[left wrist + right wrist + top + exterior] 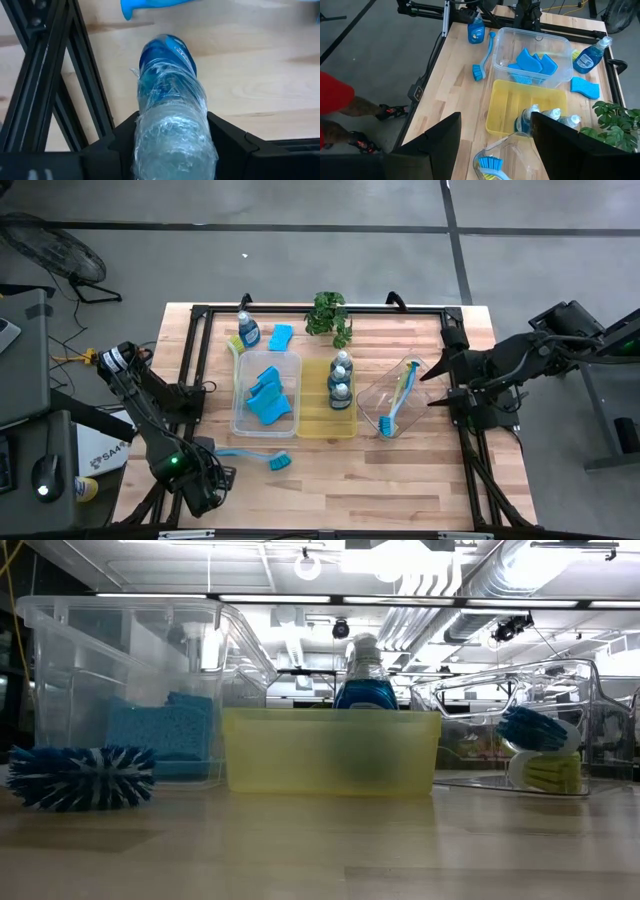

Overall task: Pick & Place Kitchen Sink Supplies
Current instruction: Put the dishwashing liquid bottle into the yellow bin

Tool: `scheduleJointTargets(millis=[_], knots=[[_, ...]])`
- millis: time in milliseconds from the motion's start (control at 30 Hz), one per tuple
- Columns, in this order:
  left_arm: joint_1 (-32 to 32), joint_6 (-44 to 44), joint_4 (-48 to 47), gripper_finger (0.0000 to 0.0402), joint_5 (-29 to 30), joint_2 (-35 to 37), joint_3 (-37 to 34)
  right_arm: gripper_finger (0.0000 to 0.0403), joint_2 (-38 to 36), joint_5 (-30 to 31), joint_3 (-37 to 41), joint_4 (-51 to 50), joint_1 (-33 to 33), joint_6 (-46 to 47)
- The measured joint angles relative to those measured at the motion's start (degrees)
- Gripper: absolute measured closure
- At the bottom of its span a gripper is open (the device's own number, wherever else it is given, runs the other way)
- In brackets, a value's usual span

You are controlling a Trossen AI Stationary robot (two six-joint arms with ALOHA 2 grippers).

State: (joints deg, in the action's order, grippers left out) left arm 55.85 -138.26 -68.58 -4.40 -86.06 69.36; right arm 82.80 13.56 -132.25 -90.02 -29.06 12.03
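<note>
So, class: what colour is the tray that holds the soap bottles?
The tray with the soap bottles is translucent yellow; the right wrist view shows it best.

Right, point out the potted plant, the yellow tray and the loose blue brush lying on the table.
Potted plant [329, 315]: high view, on its green leaves.
Yellow tray [330, 750]: low view, on its front wall.
Loose blue brush [279, 463]: high view, on its bristle head.

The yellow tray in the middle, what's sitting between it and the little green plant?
Nothing. In the high view, only bare wooden table lies between the yellow tray and the potted plant behind it.
</note>
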Motion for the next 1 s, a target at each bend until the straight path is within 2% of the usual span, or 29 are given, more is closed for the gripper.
scheduleJointTargets(millis=[300,467,1000], knots=[[-0.07,0.48,0.92,0.022,1.23,-0.04,0.23,0.0171,0.0,0.0,0.0,0.0,0.0,0.94],[-0.82,0.43,1.09,0.022,5.35,-0.04,0.33,0.0171,0.0,0.0,0.0,0.0,0.01,0.87],[-0.78,-1.06,3.01,0.022,5.23,0.22,0.33,0.0171,0.0,0.0,0.0,0.0,0.02,1.05]])
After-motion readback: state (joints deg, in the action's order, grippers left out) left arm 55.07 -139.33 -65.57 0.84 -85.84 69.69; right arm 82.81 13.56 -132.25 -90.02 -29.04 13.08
